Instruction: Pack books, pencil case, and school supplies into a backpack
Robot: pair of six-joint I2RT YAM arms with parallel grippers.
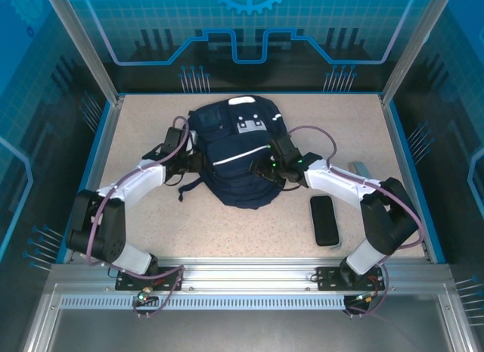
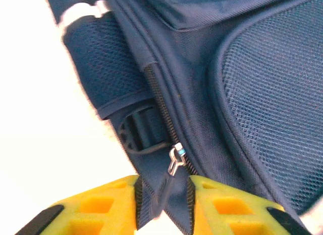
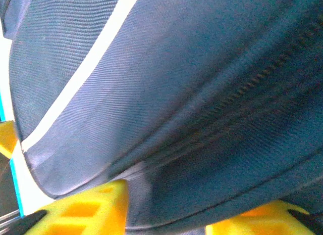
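The backpack [image 1: 234, 151] lies flat in the middle of the surface [image 1: 151, 117], its long axis running from the near edge to the far one, with the white patches at the far end. Both arms reach in from the 2 sides and meet it at mid-length.

The left claw [image 2: 164, 187] sits at the backpack's left flank. Its fingers stand parted, and the zip pull [image 2: 174, 160] and a strip of seam fabric lie right between them. I cannot tell whether the pads pinch the fabric or only bracket it. From the claw, the zip track runs straight ahead, up along the side panel. So if the zip is the next job, as I judge it, the left arm is the nearer one and the pull would go along that track, not across it.

The right claw [image 3: 166, 204] is pressed into the right flank, fingers wide apart with a bulge of fabric between them, and a grip cannot be told here either.

A black flat item [image 1: 324, 220], book or pencil case, lies unpacked on the surface, well apart from the backpack. It is near the right arm, long axis near-to-far
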